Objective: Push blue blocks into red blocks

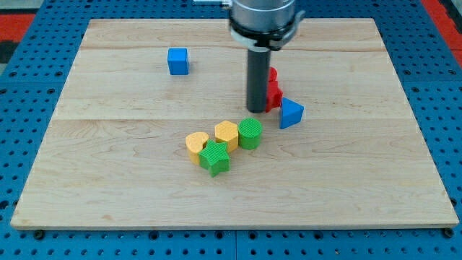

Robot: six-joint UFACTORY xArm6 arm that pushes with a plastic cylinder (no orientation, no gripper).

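A blue cube (177, 61) sits alone at the upper left of the wooden board (108, 180). A blue triangular block (290, 113) lies right of centre, touching or nearly touching the red blocks (273, 89), which are partly hidden behind the rod. My tip (256, 110) stands at the left side of the red blocks and to the left of the blue triangular block, just behind the green cylinder.
In front of my tip lies a cluster: a green cylinder (250, 133), a yellow hexagonal block (226, 134), a yellow block (196, 145) and a green star block (215, 159). The board rests on a blue perforated surface (36, 108).
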